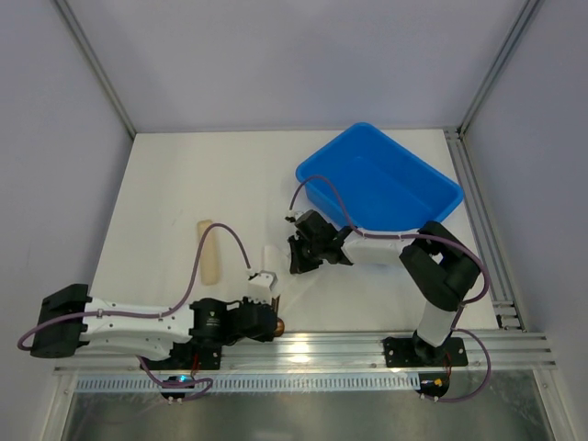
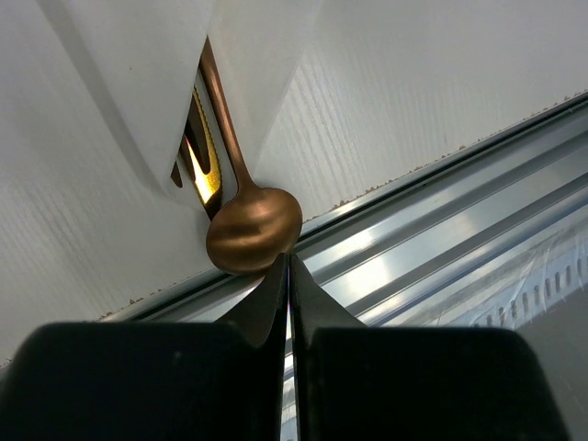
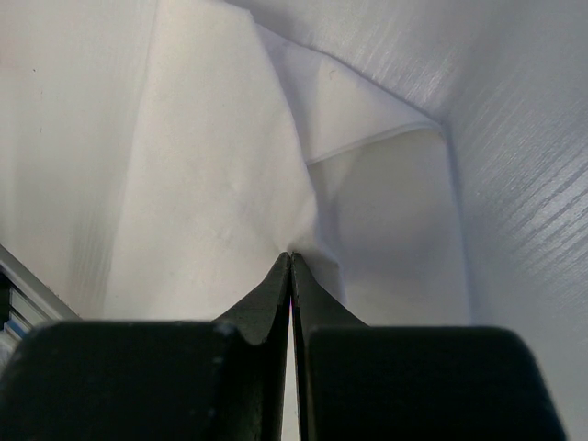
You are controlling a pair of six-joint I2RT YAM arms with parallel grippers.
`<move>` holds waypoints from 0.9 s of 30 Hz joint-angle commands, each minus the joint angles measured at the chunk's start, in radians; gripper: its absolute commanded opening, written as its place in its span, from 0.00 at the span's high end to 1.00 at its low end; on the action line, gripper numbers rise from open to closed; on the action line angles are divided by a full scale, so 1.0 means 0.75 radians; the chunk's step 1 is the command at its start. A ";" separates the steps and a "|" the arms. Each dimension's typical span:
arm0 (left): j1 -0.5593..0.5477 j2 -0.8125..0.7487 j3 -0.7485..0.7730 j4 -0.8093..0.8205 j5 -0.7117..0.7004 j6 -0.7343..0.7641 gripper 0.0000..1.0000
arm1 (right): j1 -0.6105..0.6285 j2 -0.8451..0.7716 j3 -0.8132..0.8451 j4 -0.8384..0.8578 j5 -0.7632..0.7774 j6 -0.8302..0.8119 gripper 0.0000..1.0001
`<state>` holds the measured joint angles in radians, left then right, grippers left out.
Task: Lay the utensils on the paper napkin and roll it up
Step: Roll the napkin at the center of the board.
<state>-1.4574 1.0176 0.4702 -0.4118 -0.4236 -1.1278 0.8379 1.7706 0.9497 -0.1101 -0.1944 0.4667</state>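
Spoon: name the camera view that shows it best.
Left wrist: the spoon sits centre frame, bowl nearest, handle running up under the napkin fold. Top external shows only a bronze speck at the near edge of the table. Right wrist shows napkin, no spoon.

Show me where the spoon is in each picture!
Top view: the spoon peeks out low in the middle, by the metal rail.
Left wrist view: spoon in the middle, bowl at the rail, handle going under the napkin.
Right wrist view: not in it; only napkin.
Shared landmark: the rail.
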 commanded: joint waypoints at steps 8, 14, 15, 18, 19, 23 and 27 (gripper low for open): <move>-0.067 0.085 -0.034 0.044 -0.051 -0.085 1.00 | 0.016 0.028 -0.047 -0.037 0.044 -0.007 0.96; -0.098 0.132 -0.036 0.036 -0.090 -0.110 1.00 | 0.016 0.014 -0.051 -0.039 0.049 -0.011 0.96; -0.098 0.138 -0.040 0.048 -0.092 -0.108 1.00 | 0.016 0.016 -0.049 -0.035 0.048 -0.009 0.96; -0.096 0.163 -0.052 0.056 -0.122 -0.130 1.00 | 0.016 0.016 -0.045 -0.041 0.046 -0.009 0.96; -0.096 0.167 -0.050 0.044 -0.149 -0.139 1.00 | 0.016 0.016 -0.047 -0.041 0.046 -0.011 0.96; -0.096 0.161 -0.044 0.015 -0.214 -0.159 0.97 | 0.018 0.014 -0.047 -0.043 0.051 -0.011 0.96; -0.096 0.147 -0.038 -0.011 -0.247 -0.184 0.95 | 0.018 0.020 -0.045 -0.041 0.046 -0.011 0.96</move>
<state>-1.5330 1.1320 0.4416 -0.3935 -0.4862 -1.2419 0.8383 1.7695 0.9440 -0.1005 -0.1944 0.4706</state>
